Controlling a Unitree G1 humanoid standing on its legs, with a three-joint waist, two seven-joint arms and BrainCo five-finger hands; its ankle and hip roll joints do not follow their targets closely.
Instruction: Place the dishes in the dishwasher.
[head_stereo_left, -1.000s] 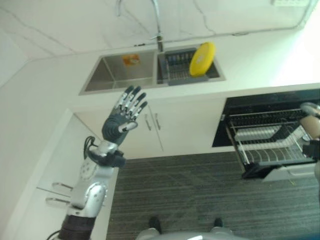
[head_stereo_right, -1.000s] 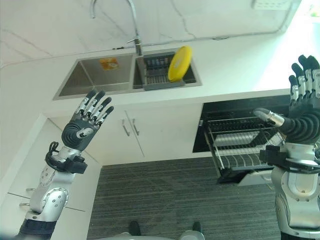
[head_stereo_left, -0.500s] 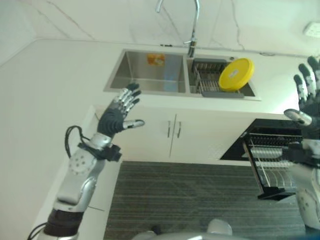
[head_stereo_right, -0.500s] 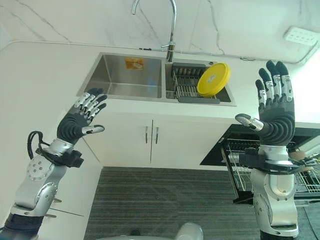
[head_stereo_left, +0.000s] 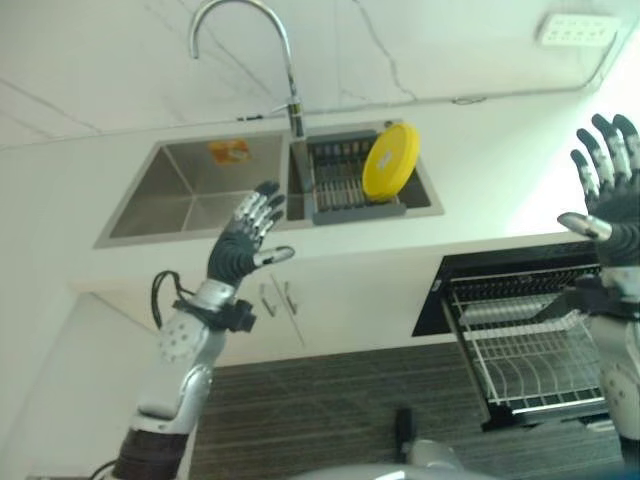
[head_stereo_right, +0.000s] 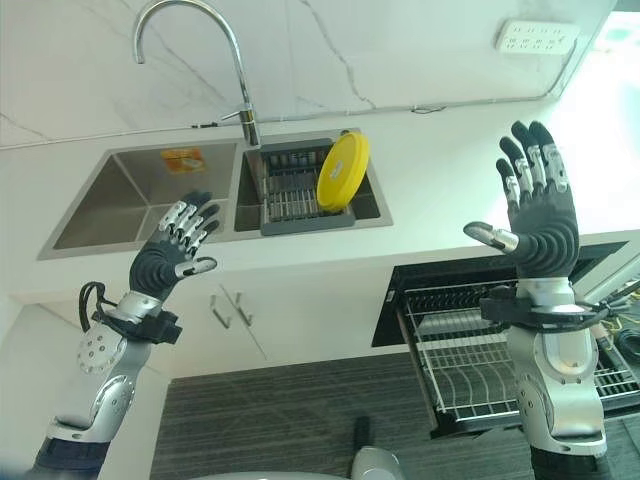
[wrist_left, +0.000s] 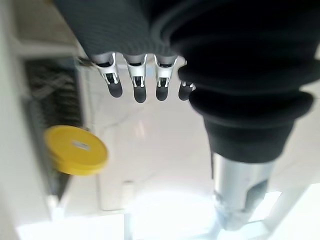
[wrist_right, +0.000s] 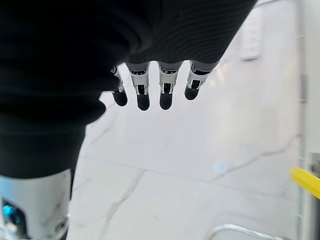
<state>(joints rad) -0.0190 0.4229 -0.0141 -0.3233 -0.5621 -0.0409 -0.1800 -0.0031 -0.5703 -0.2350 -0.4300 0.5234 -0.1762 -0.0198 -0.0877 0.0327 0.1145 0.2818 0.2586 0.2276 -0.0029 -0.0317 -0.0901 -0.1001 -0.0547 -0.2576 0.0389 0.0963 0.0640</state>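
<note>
A yellow plate (head_stereo_left: 390, 160) stands on edge in a dark dish rack (head_stereo_left: 335, 185) inside the right basin of the steel sink (head_stereo_left: 180, 195); it also shows as the yellow plate (wrist_left: 76, 150) in the left wrist view. The dishwasher (head_stereo_right: 480, 340) under the counter at the right is open, its wire rack (head_stereo_right: 455, 365) pulled out and bare. My left hand (head_stereo_right: 170, 250) is raised in front of the sink, open and holding nothing. My right hand (head_stereo_right: 540, 215) is raised above the dishwasher, open and holding nothing.
A tall curved tap (head_stereo_right: 245, 125) rises behind the sink. White cabinet doors with handles (head_stereo_right: 230, 305) sit below the counter. A wall socket (head_stereo_right: 535, 38) is on the marble backsplash. Grey ribbed flooring (head_stereo_left: 330, 410) lies in front.
The whole picture has shifted, so the camera has moved. Both hands remain raised and open.
</note>
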